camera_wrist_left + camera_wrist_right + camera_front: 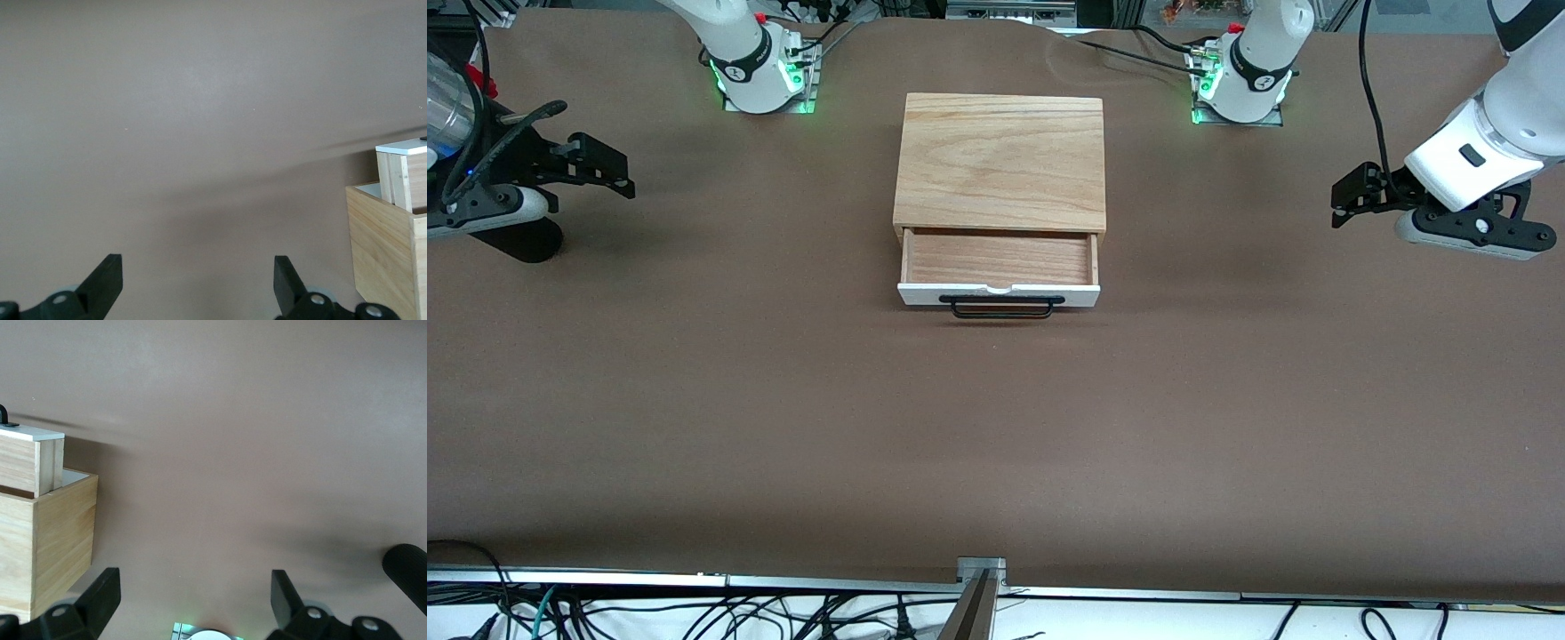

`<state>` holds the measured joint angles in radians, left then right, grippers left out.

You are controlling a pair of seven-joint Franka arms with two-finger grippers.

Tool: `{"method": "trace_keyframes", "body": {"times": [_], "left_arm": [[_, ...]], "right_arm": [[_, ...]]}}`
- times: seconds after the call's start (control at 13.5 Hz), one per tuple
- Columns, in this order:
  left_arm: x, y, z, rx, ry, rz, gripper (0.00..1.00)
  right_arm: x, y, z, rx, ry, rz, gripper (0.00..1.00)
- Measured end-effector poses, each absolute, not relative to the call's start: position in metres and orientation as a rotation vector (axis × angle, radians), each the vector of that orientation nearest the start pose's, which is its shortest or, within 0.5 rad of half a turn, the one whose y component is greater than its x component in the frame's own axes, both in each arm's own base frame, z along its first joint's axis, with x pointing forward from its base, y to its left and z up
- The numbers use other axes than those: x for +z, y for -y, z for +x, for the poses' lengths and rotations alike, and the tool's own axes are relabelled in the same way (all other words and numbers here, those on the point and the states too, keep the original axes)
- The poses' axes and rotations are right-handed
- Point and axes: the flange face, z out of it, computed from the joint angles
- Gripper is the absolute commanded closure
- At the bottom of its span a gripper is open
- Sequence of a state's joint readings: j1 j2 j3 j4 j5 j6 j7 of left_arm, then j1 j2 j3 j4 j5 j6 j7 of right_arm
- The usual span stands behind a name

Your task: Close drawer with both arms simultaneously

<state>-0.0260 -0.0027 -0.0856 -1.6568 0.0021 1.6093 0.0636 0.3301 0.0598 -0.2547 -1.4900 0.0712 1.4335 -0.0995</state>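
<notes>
A light oak box [1000, 160] sits on the brown tabletop [783, 418] midway between the two arm ends and close to the edge where the robot bases stand. Its drawer [999, 267] is pulled out toward the front camera, showing a bare wooden floor; the white front panel [925, 295] and its black wire handle [1001, 307] face that camera. The left gripper [1344, 200] hangs over the left arm's end of the table, well apart from the box, its fingers [107, 280] spread wide with nothing between them. The right gripper [609, 169] hangs over the right arm's end of the table, likewise well apart from the box, fingers [103, 590] wide and holding nothing. Each wrist view shows the side of the box [383, 247] [47, 540] with the drawer [400, 177] [30, 463] standing out past it.
</notes>
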Motion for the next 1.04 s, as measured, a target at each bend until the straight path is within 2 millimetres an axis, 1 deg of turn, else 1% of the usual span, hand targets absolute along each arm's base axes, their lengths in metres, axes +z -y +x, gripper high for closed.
{"method": "trace_keyframes", "body": {"times": [1.04], "left_arm": [[0.5848, 0.0633, 0.5492, 0.11, -0.281, -3.123, 0.0]], "right_arm": [[0.6149, -0.056, 0.5565, 0.187, 0.278, -3.066, 0.0]]}}
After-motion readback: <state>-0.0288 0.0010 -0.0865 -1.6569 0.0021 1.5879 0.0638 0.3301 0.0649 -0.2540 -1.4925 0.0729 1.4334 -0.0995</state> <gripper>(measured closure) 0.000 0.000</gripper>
